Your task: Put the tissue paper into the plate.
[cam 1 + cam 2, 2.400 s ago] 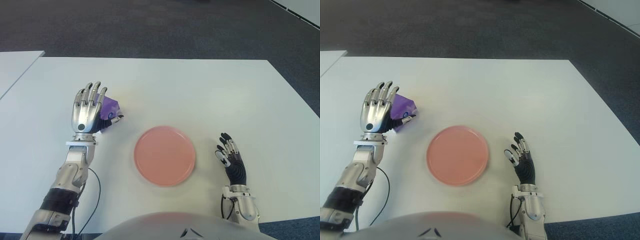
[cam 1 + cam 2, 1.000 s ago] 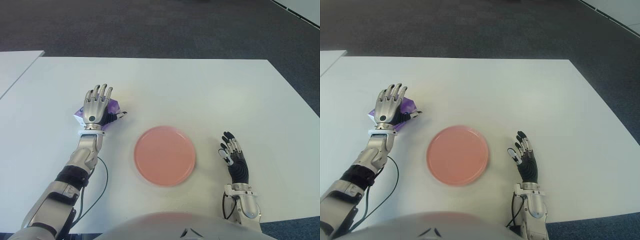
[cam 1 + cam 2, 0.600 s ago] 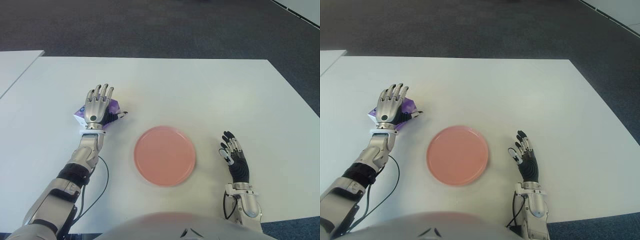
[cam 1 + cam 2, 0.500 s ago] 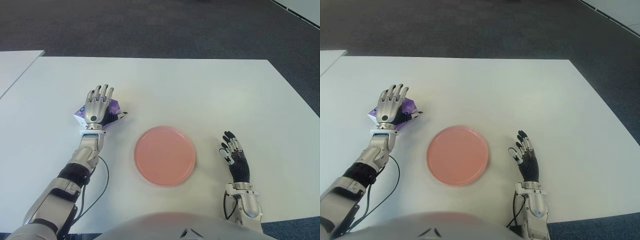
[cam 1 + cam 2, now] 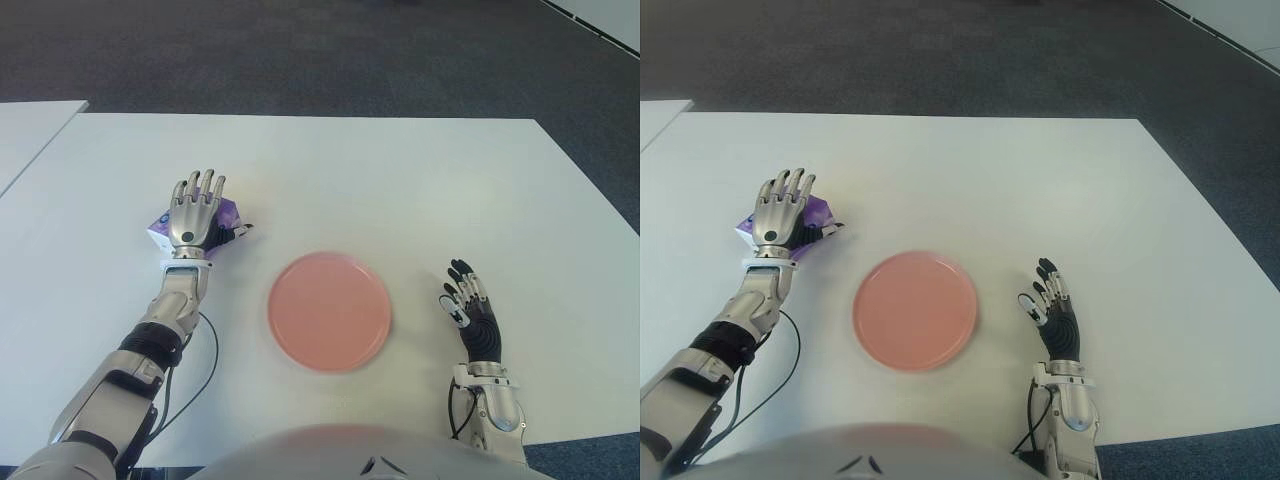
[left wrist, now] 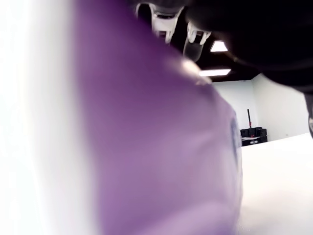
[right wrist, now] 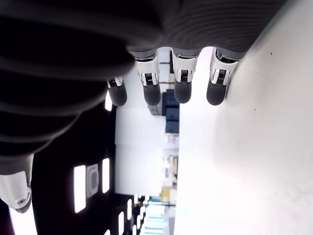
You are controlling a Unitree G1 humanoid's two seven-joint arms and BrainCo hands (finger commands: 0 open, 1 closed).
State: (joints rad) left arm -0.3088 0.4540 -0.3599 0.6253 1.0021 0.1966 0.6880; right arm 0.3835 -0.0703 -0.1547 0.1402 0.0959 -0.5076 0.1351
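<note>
A purple tissue pack [image 5: 230, 211] lies on the white table [image 5: 400, 170], left of a round pink plate [image 5: 329, 311]. My left hand [image 5: 196, 208] is laid flat on top of the pack, fingers stretched out over it and thumb pointing toward the plate; only the pack's edges show around the hand. In the left wrist view the purple tissue pack [image 6: 156, 147] fills the picture, close under the palm. The fingers are not curled around it. My right hand [image 5: 468, 312] shows to the right of the plate with straight, relaxed fingers [image 7: 182, 83], holding nothing.
A second white table's corner [image 5: 30, 130] shows at the far left. Dark carpet [image 5: 300, 50] lies beyond the table's far edge. A black cable [image 5: 195, 360] loops beside my left forearm.
Since 2.4 s ago my left hand has come down and settled over the tissue pack. Over the last half second it has barely moved. The plate is where it was.
</note>
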